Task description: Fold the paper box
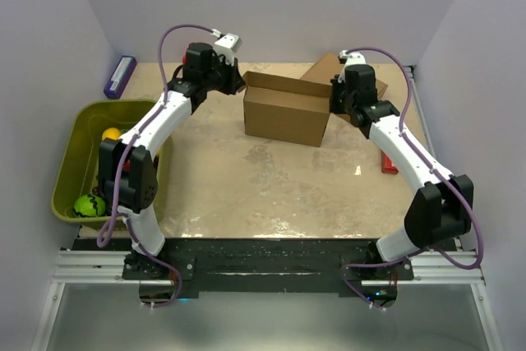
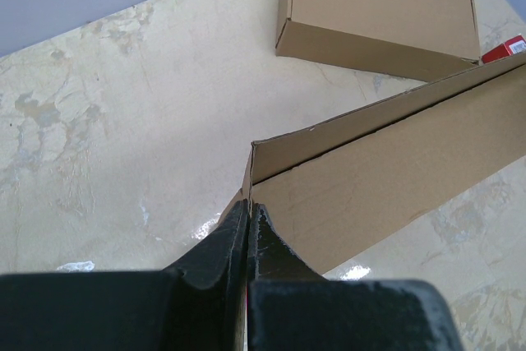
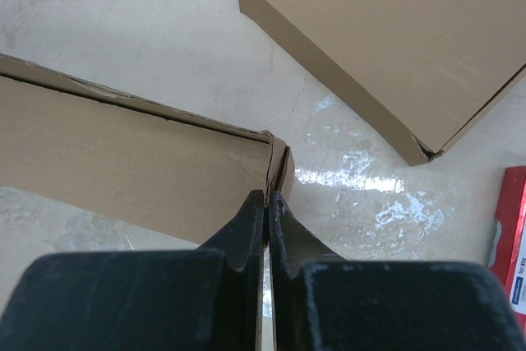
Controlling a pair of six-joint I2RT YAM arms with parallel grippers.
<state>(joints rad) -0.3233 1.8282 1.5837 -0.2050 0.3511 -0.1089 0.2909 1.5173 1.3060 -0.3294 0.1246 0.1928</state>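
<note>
Jaws on the left arm (image 1: 160, 121) and right arm (image 1: 403, 145) are pressed together at opposite top corners of the paper box (image 1: 283, 114), standing near 12 o'clock on the table (image 1: 271, 195); whether they pinch cardboard is unclear.

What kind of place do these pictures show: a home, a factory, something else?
Probably a laboratory robot test cell: plain pale walls enclose a beige mottled table, two white-and-black robot arms are bolted to a metal frame at its near edge, and a brown corrugated cardboard box is the practice piece.
</note>
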